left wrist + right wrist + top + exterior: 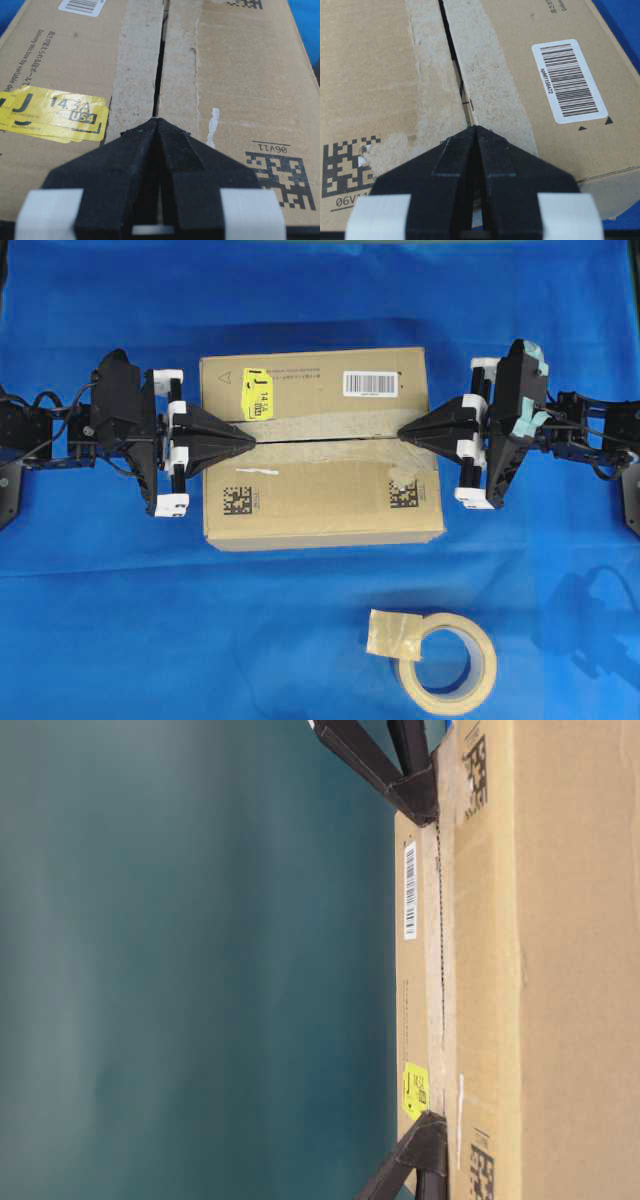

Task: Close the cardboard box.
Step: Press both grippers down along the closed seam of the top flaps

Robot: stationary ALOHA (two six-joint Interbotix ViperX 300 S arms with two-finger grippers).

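While both arms reach in from opposite ends, a blue cloth-covered surface (100,590) fills the overhead view. Between the two pincers lies the cardboard box (320,510), its two long top flaps folded flat so they meet along a narrow centre seam (320,441) that runs from one pincer tip to the other.

At one end of that seam, the left pincer (248,439) has its black fingers (125,165) pressed together into a single point, holding nothing. Its tip rests on the box top right at the seam. At the opposite end, the right pincer (402,430) is likewise drawn together to a point with nothing between its fingers (505,165), its tip also sitting on the seam line.

Well away from both pincers, toward the near edge of the surface, a roll of beige tape (447,660) lies flat with a loose tab folded over its rim.

Just beside the left pincer tip, on the far flap, is a yellow sticker (258,392). Close to the right pincer tip, on that same flap, is a white barcode label (370,383). On the near flap, one printed square code (237,501) sits near the left pincer and another (403,495) near the right pincer.
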